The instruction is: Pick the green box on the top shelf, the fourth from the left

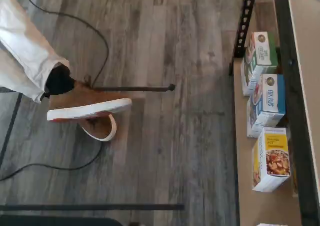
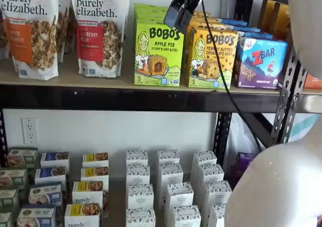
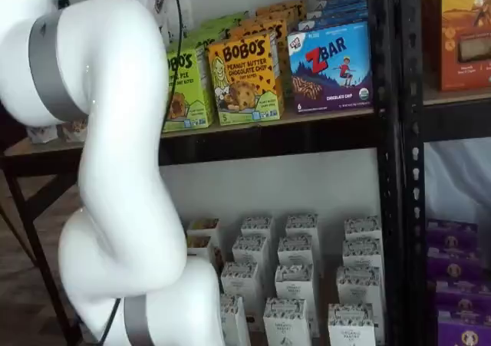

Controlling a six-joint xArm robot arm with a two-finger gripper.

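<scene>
- Currently, the green box [image 2: 158, 53] is being kept on the top shelf [image 2: 100, 97], beside a yellow-orange box [image 2: 211, 58].
- The claw [image 2: 177, 11] is being held wide open, empty, out in front of the shelf.

**Top shelf and its load**

The top shelf [image 2: 75, 81], a light-tan board on a black front beam, carries from left to right two purely elizabeth granola bags [image 2: 98, 28], the green box [image 2: 158, 53], a yellow-orange Bobo's box [image 2: 211, 58] and a blue ZBar box [image 2: 261, 61], all upright and side by side. The lower shelf [image 1: 242, 151] holds rows of small cartons [image 2: 141, 194].
</scene>
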